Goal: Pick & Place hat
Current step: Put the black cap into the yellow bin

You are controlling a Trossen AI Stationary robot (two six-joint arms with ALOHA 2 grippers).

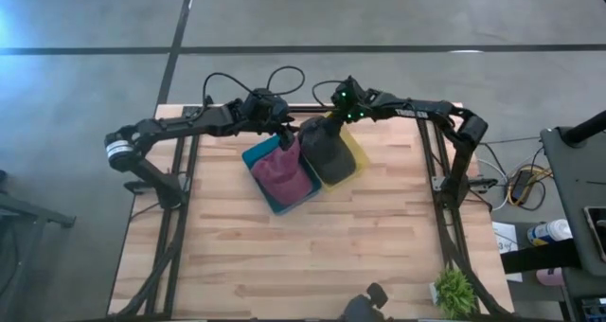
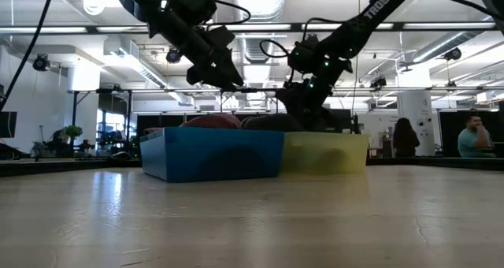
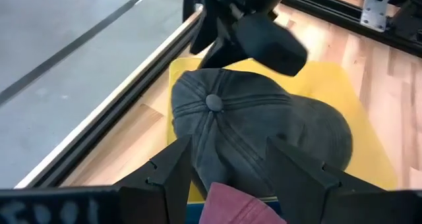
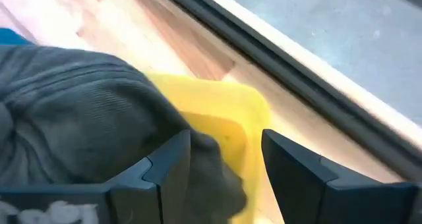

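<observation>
Upper centre of the high view, wooden tabletop (image 1: 312,256): blue bin (image 1: 275,194) holding a maroon hat (image 1: 280,170), touching a yellow bin (image 1: 352,161) holding a dark grey hat (image 1: 328,150). Left gripper (image 1: 284,133) hovers beyond the blue bin, fingers released. Right gripper (image 1: 339,114) stands over the grey hat's far edge, fingers parted, grasping nothing.

A: Describe the robot's build.

B: 2 dark jointed arms, each trailing looped black cables. The left arm (image 1: 180,125) wears a white band near its base, at the frame's left.

A: And the other?

B: The right arm (image 1: 417,109) carries white lettering, with green lights glowing at its wrist, upper centre.
</observation>
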